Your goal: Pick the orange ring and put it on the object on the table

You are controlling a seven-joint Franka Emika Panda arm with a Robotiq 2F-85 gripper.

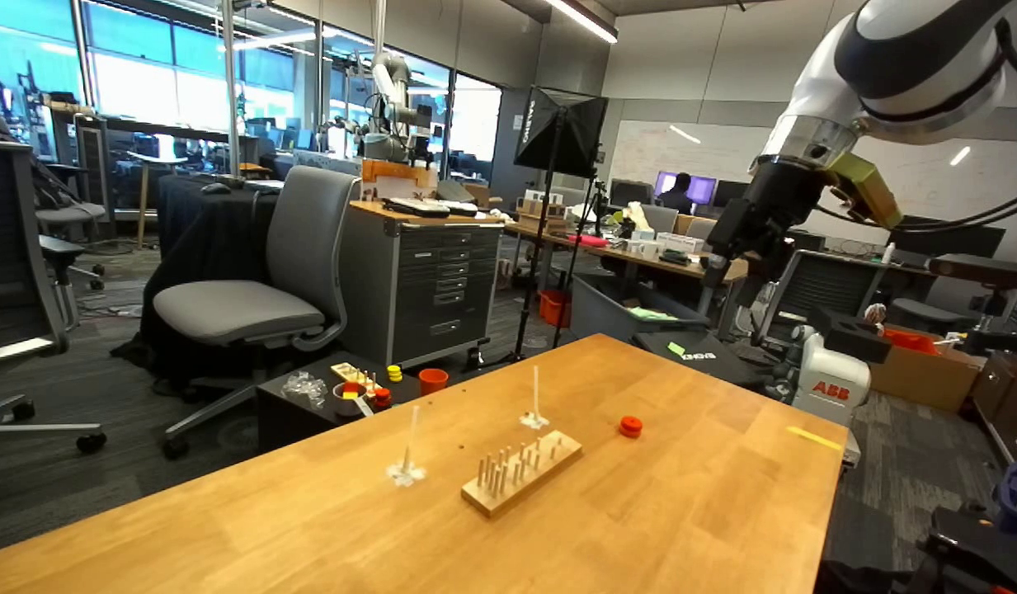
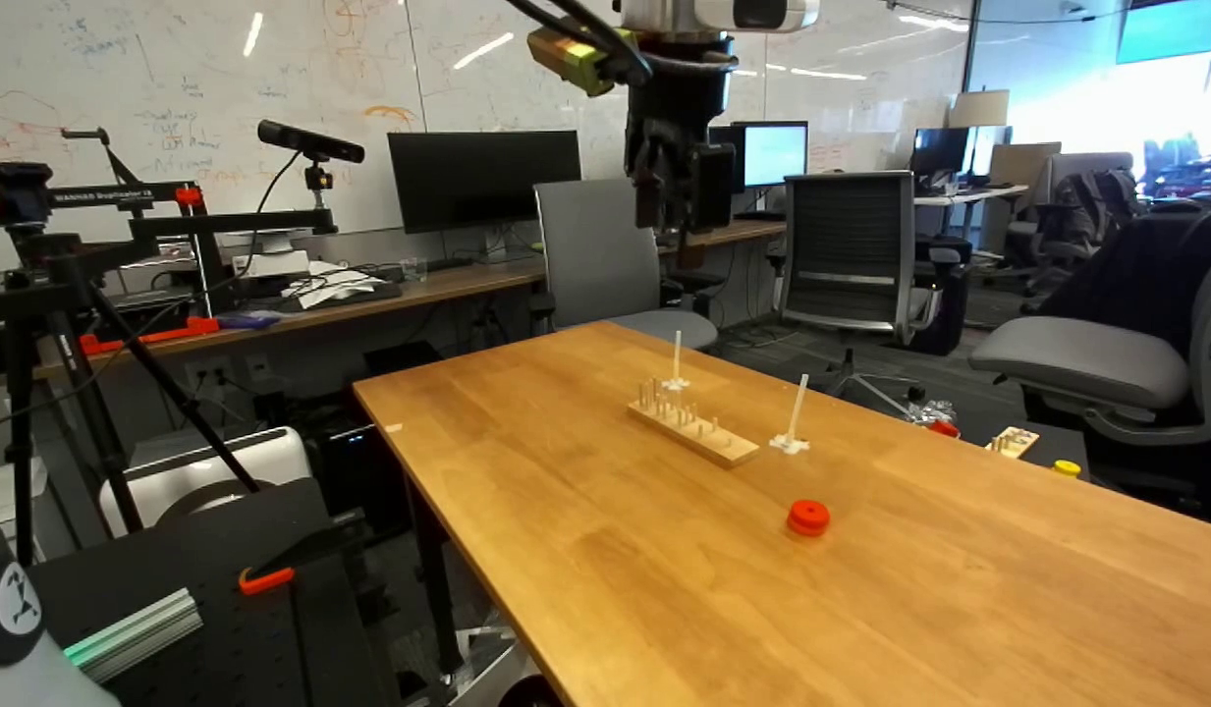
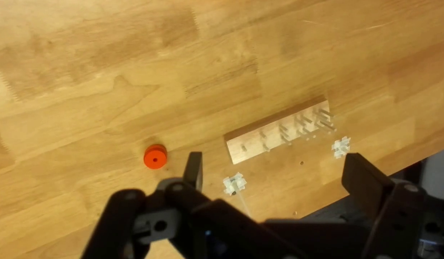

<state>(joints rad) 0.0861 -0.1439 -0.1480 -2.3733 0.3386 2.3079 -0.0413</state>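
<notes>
Wooden tabletop ahead, and we spot the orange ring right of the pegged board in both exterior views, set apart, likely for easy grasping; our gripper hangs above, spread wide, holding nothing, presumably to straddle it.

The orange ring and pegged board lie apart on the table, tool aloft.

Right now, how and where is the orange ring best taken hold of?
Likely from straight above, across opposite sides of its round outer edge: the orange ring lies flat on the table, and its hole looks too small to use. The wooden board lies apart, so the open gripper should fit. Whether the ring is two stacked pieces is unclear.
</notes>
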